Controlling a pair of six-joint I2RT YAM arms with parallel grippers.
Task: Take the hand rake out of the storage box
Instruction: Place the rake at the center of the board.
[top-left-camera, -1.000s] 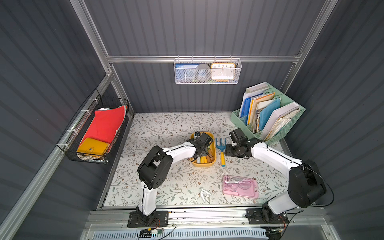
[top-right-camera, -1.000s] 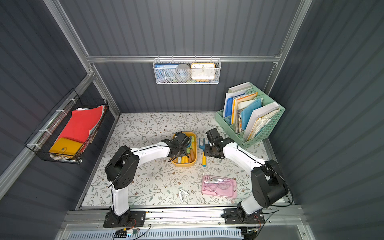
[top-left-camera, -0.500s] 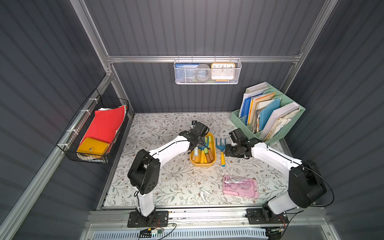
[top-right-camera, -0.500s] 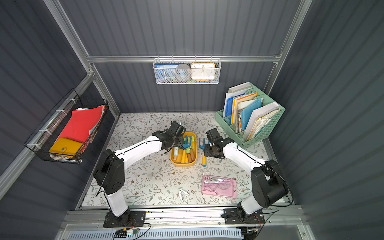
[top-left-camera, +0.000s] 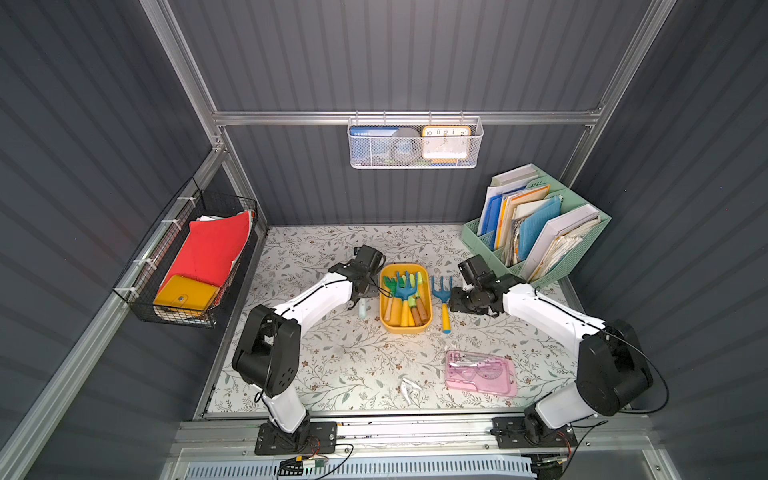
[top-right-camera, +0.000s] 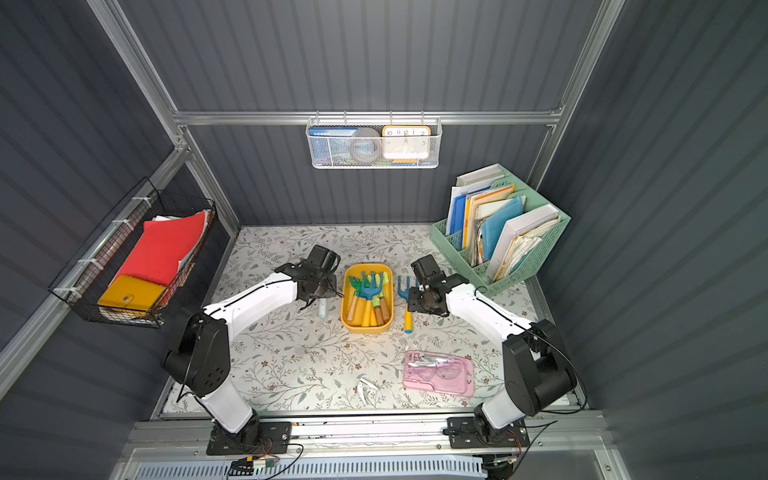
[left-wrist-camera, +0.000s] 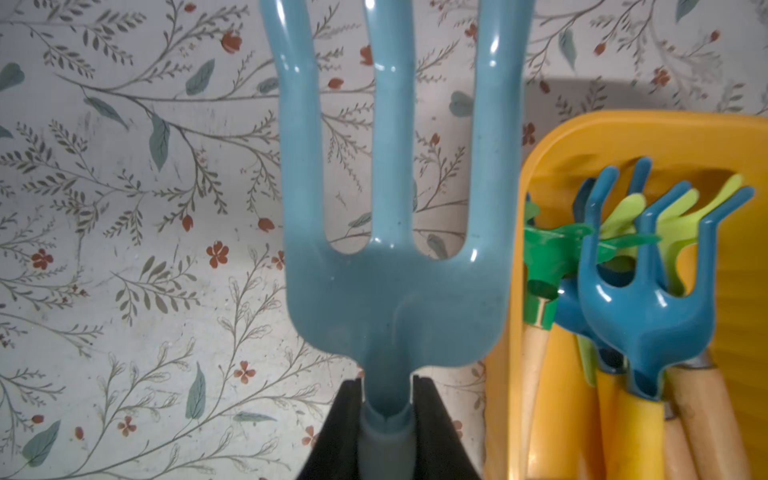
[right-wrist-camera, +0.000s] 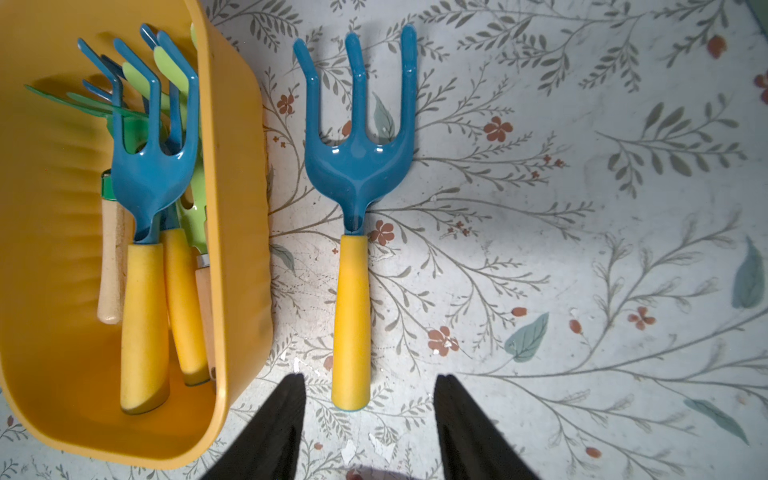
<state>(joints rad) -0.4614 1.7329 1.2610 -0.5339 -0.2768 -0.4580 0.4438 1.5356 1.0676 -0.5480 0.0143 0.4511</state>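
Beside the storage box (left-wrist-camera: 623, 124), the pale blue hand rake (left-wrist-camera: 395, 291), likely light, stiff and slick, is clamped at its neck by the left gripper (left-wrist-camera: 386, 380); the right gripper (right-wrist-camera: 370, 376) is held open, empty.

1. Box (right-wrist-camera: 232, 208): smooth yellow plastic with a soft sheen and a faintly ribbed floor.
2. Pale rake (left-wrist-camera: 395, 291): light blue, glossy and smooth; looks like plastic.
3. Blue rake (right-wrist-camera: 357, 166): glossy head, with a matt, slightly grainy yellow handle.
4. Wooden handles (left-wrist-camera: 534, 374) in the box: pale, bare-looking wood with metal collars.
5. Table (right-wrist-camera: 582, 249): matt floral covering, scuffed and chipped in places.
6. Case (top-left-camera: 482, 372): clear pink plastic.
7. Organizer (top-left-camera: 572, 200): mint plastic lattice.
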